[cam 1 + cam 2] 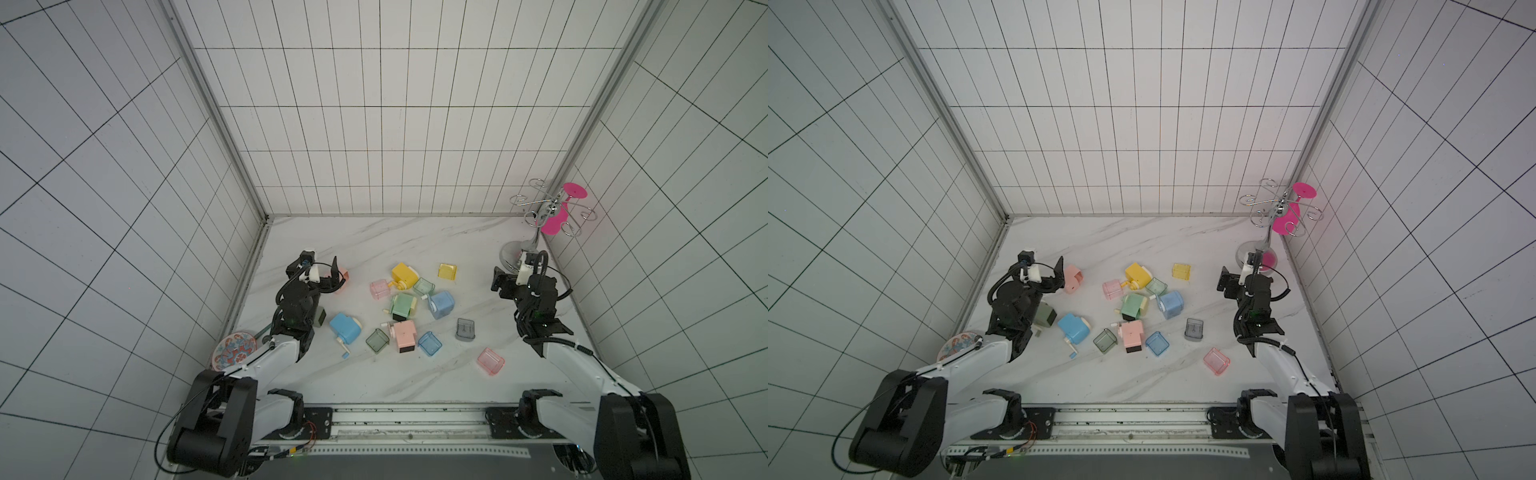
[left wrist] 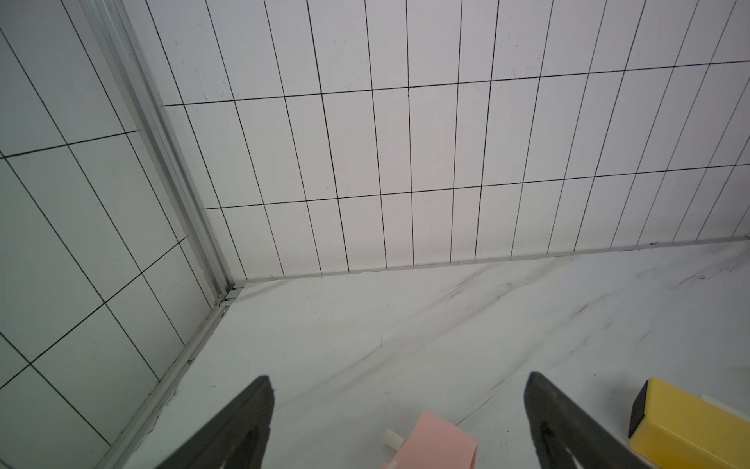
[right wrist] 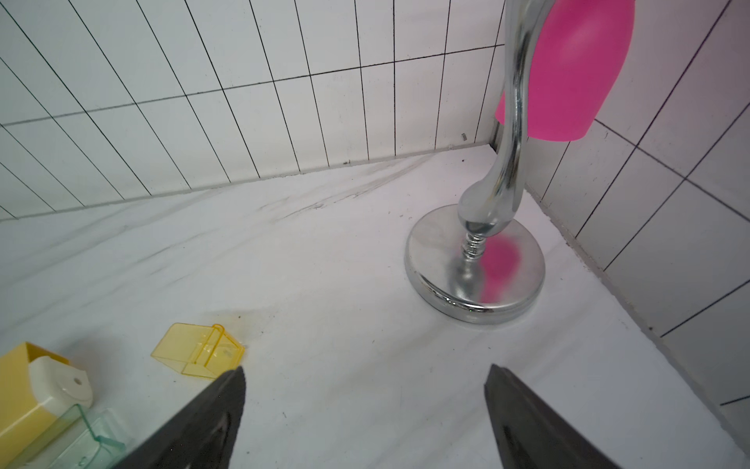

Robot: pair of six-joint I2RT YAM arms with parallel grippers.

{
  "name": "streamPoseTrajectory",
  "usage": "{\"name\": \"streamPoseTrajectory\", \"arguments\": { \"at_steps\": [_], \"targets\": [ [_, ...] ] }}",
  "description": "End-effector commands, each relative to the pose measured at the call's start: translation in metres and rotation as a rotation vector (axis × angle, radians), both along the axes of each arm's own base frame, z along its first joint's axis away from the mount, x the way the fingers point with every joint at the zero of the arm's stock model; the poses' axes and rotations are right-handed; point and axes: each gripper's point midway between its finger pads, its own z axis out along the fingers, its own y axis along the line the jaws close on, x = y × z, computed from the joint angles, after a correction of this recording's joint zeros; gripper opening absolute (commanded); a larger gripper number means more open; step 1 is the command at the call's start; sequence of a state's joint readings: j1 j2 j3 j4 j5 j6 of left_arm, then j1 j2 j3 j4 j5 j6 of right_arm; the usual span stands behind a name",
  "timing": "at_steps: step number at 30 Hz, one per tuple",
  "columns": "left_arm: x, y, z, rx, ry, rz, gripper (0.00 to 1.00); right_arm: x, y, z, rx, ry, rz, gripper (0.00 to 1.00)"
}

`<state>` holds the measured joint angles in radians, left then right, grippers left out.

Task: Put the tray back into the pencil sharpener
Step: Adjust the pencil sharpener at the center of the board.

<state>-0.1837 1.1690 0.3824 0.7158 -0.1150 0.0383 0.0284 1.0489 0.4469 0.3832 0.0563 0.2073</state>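
Yellow see-through tray [image 1: 447,271] lies on the marble tabletop [image 1: 374,237] at the far edge of the clutter, apart from the yellow pencil sharpener [image 1: 404,274] to its left. Crowding that sharpener are a pink tray [image 1: 379,289] by its crank and a pale green tray [image 1: 424,286] against its right side. Just nearer sit a green sharpener [image 1: 403,305] and a blue sharpener [image 1: 441,304].

Nearer still are a second blue sharpener [image 1: 345,328], a dark green tray [image 1: 377,340], a pink sharpener [image 1: 405,336], a blue tray [image 1: 429,343], a grey tray [image 1: 464,329] and, alone at near right, a second pink tray [image 1: 491,361].

The left gripper [image 2: 397,381] hangs wide open, holding nothing, over a salmon sharpener [image 2: 430,442] at far left. The right gripper [image 3: 365,373] is likewise spread and empty, near a chrome glass rack [image 3: 438,260] carrying a pink glass [image 3: 576,69] in the far right corner. A patterned plate [image 1: 234,349] lies near left, partly under the left arm.
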Motion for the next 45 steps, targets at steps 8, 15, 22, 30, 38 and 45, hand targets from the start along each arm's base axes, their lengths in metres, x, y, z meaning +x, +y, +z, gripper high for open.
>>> {"name": "streamPoseTrajectory", "arguments": {
  "at_steps": [8, 15, 22, 30, 38, 45],
  "targets": [
    [-0.016, -0.045, 0.028, -0.255, 0.051, -0.255, 0.98, -0.015, 0.027, 0.009, 0.338, 0.108, 0.114, 0.82],
    [-0.041, -0.101, 0.019, -0.316, 0.156, -0.456, 0.97, -0.038, 0.101, 0.006, 0.211, 0.278, 0.321, 0.75],
    [-0.054, -0.107, -0.006, -0.356, 0.287, -0.441, 0.97, -0.086, 0.165, -0.020, 0.082, 0.523, 0.533, 0.64],
    [-0.060, -0.085, -0.022, -0.393, 0.327, -0.320, 0.98, -0.147, 0.199, -0.063, -0.143, 0.737, 0.661, 0.52],
    [-0.065, -0.082, -0.020, -0.419, 0.304, -0.313, 0.98, -0.154, 0.219, -0.094, -0.246, 0.789, 0.660, 0.43],
    [-0.069, -0.080, -0.019, -0.421, 0.299, -0.315, 0.98, -0.140, 0.231, -0.108, -0.280, 0.785, 0.636, 0.39]
  ]
}}
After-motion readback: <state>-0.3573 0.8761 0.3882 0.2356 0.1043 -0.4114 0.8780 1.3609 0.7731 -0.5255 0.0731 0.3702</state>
